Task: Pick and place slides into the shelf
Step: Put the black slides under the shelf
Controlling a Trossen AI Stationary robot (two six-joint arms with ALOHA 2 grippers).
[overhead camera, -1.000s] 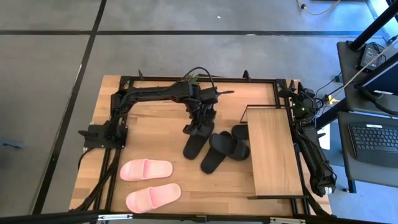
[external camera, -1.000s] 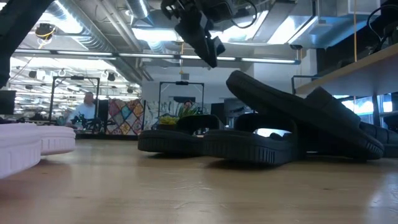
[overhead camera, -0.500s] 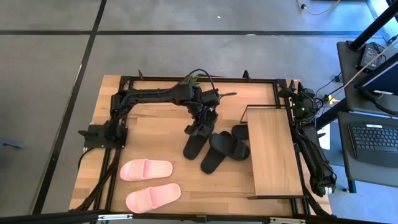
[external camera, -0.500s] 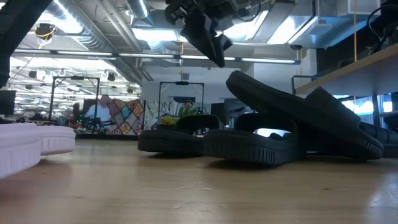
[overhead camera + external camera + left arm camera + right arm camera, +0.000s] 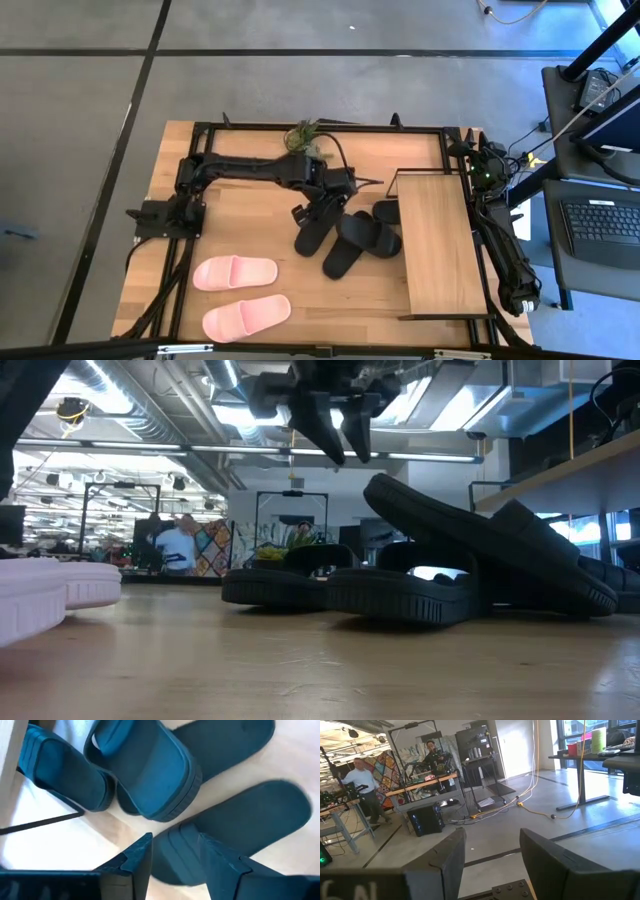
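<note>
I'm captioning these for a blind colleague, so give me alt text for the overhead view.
From above, the left tool hangs open over a cluster of black slides in the middle of the wooden table, beside the low shelf at right. Two pink slides lie side by side near the front left, and the right arm rests along the right edge.

Matte black rubbery slides (image 5: 345,238) and 2 smooth pink ones (image 5: 235,272) lie on pale, grained wood tabletop (image 5: 250,205).
</note>
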